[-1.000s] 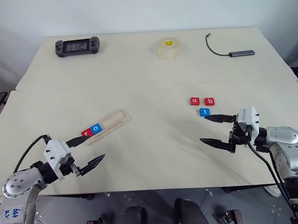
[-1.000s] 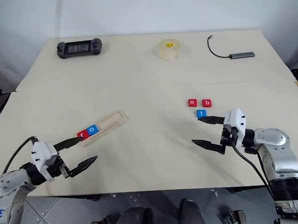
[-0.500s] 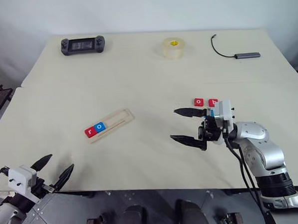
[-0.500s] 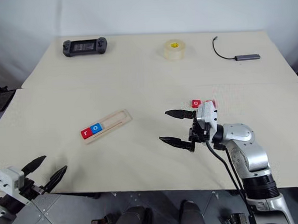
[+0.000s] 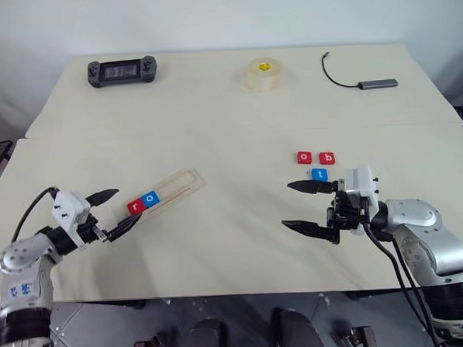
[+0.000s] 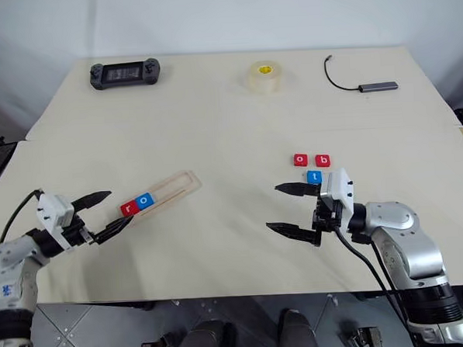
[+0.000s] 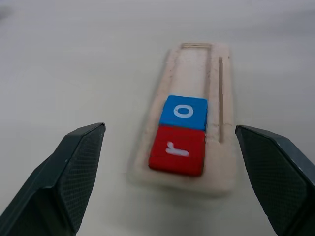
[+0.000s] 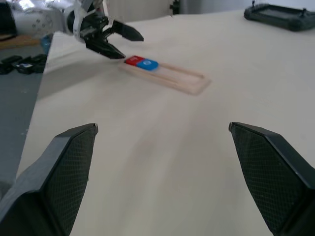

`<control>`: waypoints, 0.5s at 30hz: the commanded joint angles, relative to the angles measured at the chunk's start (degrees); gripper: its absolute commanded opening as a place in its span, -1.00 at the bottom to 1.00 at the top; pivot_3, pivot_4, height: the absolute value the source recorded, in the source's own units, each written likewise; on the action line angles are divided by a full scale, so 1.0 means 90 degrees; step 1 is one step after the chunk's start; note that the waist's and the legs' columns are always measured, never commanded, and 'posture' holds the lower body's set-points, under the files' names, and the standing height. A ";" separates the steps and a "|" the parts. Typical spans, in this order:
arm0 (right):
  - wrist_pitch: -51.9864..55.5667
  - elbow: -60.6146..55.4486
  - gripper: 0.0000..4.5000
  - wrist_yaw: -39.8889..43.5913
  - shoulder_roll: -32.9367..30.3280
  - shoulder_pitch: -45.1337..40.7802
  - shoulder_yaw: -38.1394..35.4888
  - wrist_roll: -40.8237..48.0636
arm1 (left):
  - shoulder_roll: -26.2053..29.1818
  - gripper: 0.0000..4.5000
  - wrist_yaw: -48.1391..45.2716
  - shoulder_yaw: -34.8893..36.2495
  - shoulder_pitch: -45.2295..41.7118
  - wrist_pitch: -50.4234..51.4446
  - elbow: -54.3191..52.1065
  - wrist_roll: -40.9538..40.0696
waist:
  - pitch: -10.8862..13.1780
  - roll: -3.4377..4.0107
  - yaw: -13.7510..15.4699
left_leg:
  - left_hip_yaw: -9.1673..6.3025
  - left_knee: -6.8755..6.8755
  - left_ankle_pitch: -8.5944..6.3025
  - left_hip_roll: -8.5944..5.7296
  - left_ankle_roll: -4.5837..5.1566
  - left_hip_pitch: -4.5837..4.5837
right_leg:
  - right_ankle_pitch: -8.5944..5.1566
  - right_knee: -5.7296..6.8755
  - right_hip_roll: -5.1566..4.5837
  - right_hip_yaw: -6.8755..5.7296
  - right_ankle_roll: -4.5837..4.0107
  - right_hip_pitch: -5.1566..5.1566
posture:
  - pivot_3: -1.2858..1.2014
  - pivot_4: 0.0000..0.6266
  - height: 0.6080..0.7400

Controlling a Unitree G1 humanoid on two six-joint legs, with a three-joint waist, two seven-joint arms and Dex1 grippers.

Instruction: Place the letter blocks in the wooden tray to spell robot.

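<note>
Two of five letters seated; third letter, b, judged to be the step in hand.

Wooden tray (image 5: 167, 193) lies angled on the near-left of the surface (image 5: 213, 128). In its groove, at the near-left end: red r block (image 5: 134, 206) and blue o block (image 5: 150, 199), touching side by side, reading r-o. Rest of the groove toward the far-right end is bare.

Loose blocks sit right of centre, well apart from the tray: red o block (image 5: 304, 158) and red b block (image 5: 327, 158) side by side, blue t block (image 5: 318, 173) just nearer.

Left hand (image 5: 114, 210) hovers at the near-left end of the tray, fingers spread wide, holding nothing; lower finger close to the tray corner, contact cannot be told. In the left wrist view the fingers straddle the tray end without closing on it.

Right hand (image 5: 301, 206) is well above the surface just near-left of the loose blocks, fingers wide apart, empty, pointing left toward the tray.

Next move, as judged: right hand must turn back to the far right, settle over the red b block without nudging its neighbours, close on it, then carry it to the slot beside the blue o block.

Elsewhere on the far side: game controller (image 5: 121, 71), tape roll (image 5: 263, 73), cable with adapter (image 5: 360, 76).
</note>
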 commanded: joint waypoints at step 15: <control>0.0015 -0.0631 0.99 -0.0334 -0.0062 0.0335 -0.0366 0.0173 | 0.0190 1.00 -0.0841 -0.0704 -0.0884 -0.0376 0.1913 0.0692 | -0.0001 -0.0002 -0.0046 | 0.0004 0.0009 0.0002 -0.0001 0.0003 0.0003 | 0.0000 0.0018 -0.0005 -0.0006 0.0000 -0.0001 | 0.03 -0.52 1.00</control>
